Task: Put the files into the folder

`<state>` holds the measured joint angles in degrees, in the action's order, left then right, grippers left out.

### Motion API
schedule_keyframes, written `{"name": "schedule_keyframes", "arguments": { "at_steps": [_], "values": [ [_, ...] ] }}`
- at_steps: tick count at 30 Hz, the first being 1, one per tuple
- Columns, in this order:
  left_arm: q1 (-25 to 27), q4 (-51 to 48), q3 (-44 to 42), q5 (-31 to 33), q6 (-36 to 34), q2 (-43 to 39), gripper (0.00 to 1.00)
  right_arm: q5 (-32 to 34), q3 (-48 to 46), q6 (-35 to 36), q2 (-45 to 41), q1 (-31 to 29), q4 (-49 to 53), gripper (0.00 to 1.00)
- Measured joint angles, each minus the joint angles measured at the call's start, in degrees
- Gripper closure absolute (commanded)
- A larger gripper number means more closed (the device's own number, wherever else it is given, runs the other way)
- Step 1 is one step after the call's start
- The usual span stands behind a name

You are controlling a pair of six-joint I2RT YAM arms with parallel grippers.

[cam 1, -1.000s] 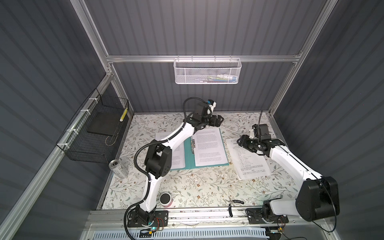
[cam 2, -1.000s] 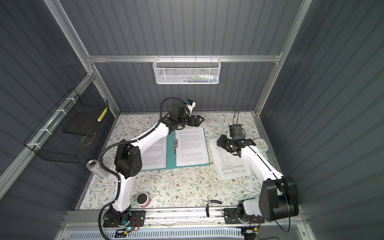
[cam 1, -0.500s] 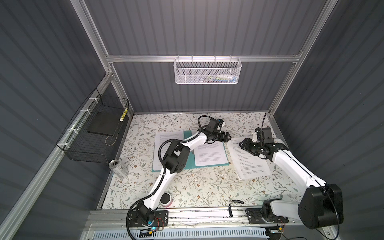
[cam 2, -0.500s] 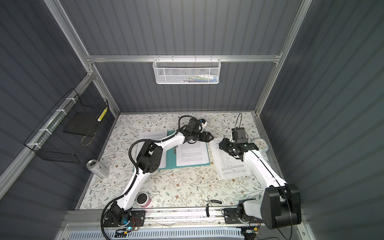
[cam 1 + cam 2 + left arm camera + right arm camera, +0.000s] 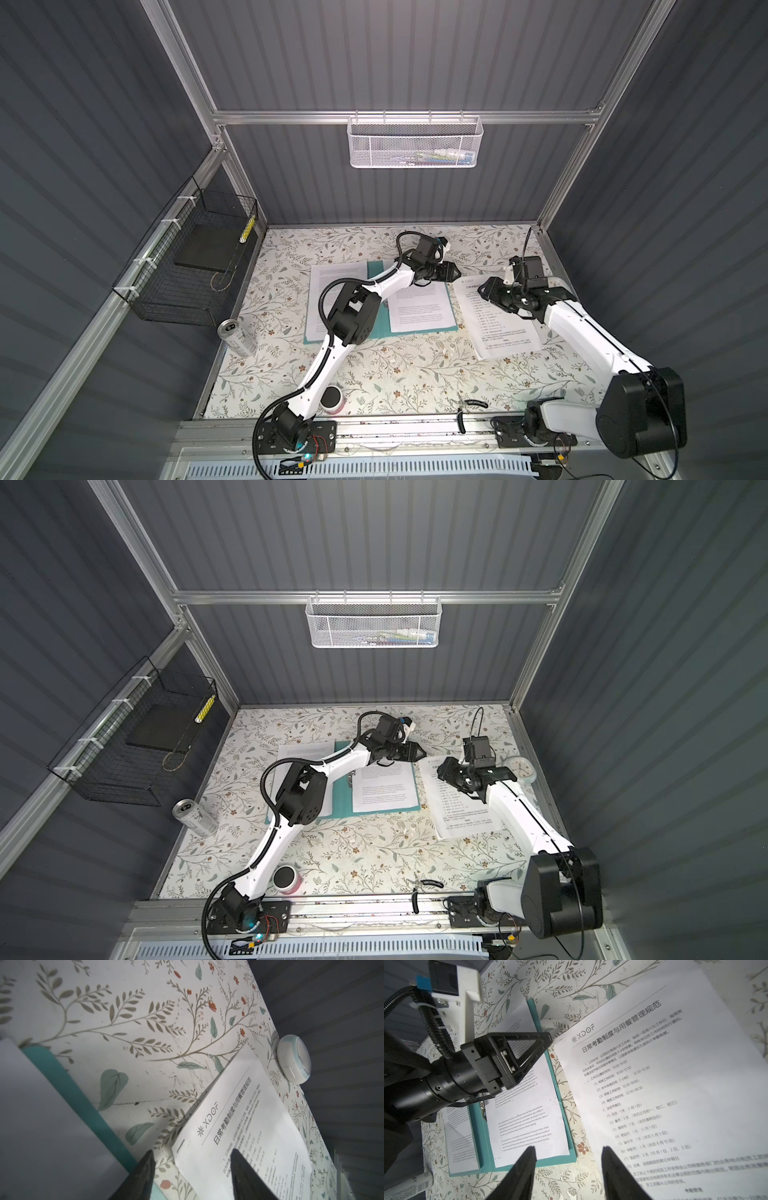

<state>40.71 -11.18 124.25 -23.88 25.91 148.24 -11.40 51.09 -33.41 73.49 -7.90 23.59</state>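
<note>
Right wrist view, files first: right-half sheet (image 5: 525, 1118) lies flat inside the open folder (image 5: 485, 1151), and left-half sheet (image 5: 460, 1142) lies on the other side of the spine, both print side up. Loose file (image 5: 664, 1084), stapled at one corner, is outside the folder, flat on the floral table (image 5: 374, 374). It sits just beside the folder's outer edge, not overlapping it as far as I can tell. In both top views the folder sits mid-frame and the loose file right of centre. My call: two in, one left, plus closing the cover if that counts. My left gripper (image 5: 192, 1151) reaches across the folder to the loose file's stapled corner, jaws apart, nothing between them. Touching the paper or just above it, can't tell. My right gripper (image 5: 568, 1148) hangs over the loose file, jaws also apart, empty. The pickup looks fiddly: flat paper on a flat table, only the top edge raised a little. Further out: round white clock (image 5: 294, 1059) by the right wall near the loose file's far corner, can (image 5: 237, 336) lower left, small pink container (image 5: 330, 405) bottom centre, black wire basket (image 5: 187, 270) on the left wall, white mesh basket (image 5: 415, 141) top centre.
</note>
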Motion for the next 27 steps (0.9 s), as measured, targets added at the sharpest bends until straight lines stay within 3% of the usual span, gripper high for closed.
{"name": "schedule_keyframes", "arguments": {
  "at_steps": [2,9,12,14,18,21,23,27],
  "values": [
    [0.24,-0.33,1.01,-0.24,0.39,0.85,0.53,0.0,0.0,0.02,0.0,0.0,-0.07,0.46],
    [0.63,-1.79,3.43,0.28,0.55,2.82,0.57,-0.02,-0.35,0.02,0.0,0.0,-0.44,0.46],
    [0.63,-2.45,5.09,0.22,0.94,4.09,0.67,-0.02,-0.9,0.04,0.0,0.0,-0.63,0.46],
    [0.79,-2.51,5.57,0.0,1.4,4.66,0.68,-0.11,-1.2,0.04,0.0,0.04,-0.72,0.46],
    [0.92,-2.67,5.9,0.0,1.62,4.81,0.66,-0.26,-1.27,0.04,0.0,0.15,-0.92,0.46],
    [1.14,-2.32,5.92,0.0,1.99,4.79,0.48,-0.55,-1.42,0.04,0.0,0.37,-1.62,0.46],
    [1.29,-1.77,6.05,0.42,1.88,4.76,0.45,-0.68,-1.64,0.07,0.0,0.44,-2.1,0.46],
    [1.38,-1.79,6.12,1.01,1.66,4.76,0.59,-0.76,-1.9,0.07,0.0,0.55,-2.64,0.46]
  ]
}}
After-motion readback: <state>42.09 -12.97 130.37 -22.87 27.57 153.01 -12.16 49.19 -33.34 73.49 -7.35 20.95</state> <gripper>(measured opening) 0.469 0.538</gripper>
